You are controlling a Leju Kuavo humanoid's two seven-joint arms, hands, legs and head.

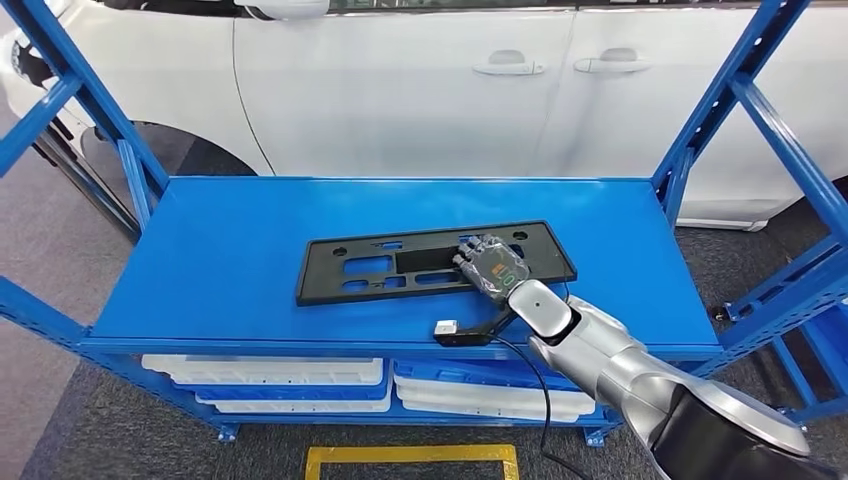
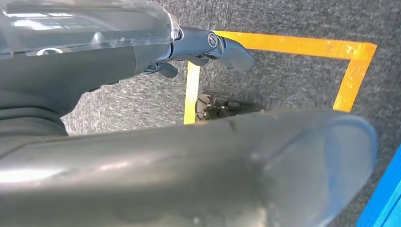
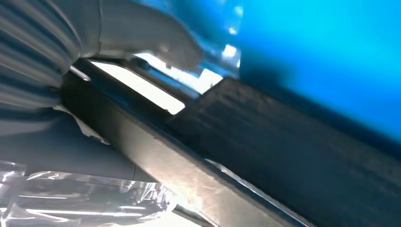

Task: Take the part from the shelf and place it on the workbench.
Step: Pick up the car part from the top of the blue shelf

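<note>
1. The part (image 1: 435, 262) is lying flat on the blue shelf (image 1: 230, 260).
2. I am seeing the right hand (image 1: 493, 266) resting on its near right edge; grip state: cannot tell.
3. I am judging it light, rigid, thin; take hold by an edge.

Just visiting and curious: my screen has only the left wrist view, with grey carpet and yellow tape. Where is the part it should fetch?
Observer: In the head view, a flat black part lies on the top level of the blue shelf.
Operator: Is anything touching it?
Observer: The right hand lies on its right portion. I cannot tell whether it grips.
Operator: What's behind the shelf?
Observer: A white car, side-on.
</note>
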